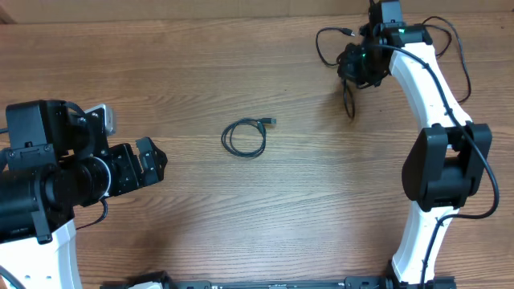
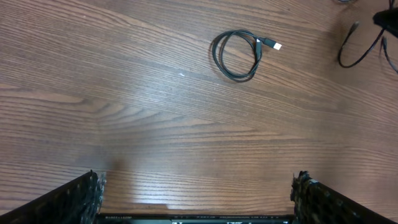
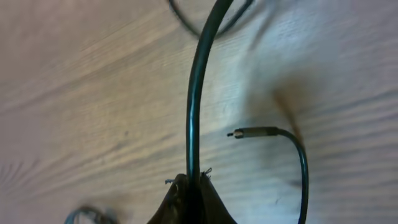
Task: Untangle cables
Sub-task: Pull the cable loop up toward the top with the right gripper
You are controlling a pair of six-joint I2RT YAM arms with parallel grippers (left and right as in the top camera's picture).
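One thin black cable (image 1: 244, 137) lies coiled in a small ring at the table's middle, its plug pointing right; the left wrist view has this coil (image 2: 236, 56) far ahead. More cables (image 1: 331, 44) loop in a bunch at the back right. My right gripper (image 1: 360, 68) sits on that bunch, shut on a cable (image 3: 194, 112) that runs straight up from its fingertips (image 3: 193, 183). A free plug end (image 3: 255, 132) hangs beside it. My left gripper (image 1: 152, 160) stands wide open at the left, well short of the coil, with only bare wood between its fingers (image 2: 87, 193).
The right arm's white links (image 1: 418, 72) arch over the back right of the wooden table (image 1: 241, 209). A strand of the bunch (image 2: 354, 50) shows at the left wrist view's top right corner. A dark rail (image 1: 273, 282) runs along the front edge.
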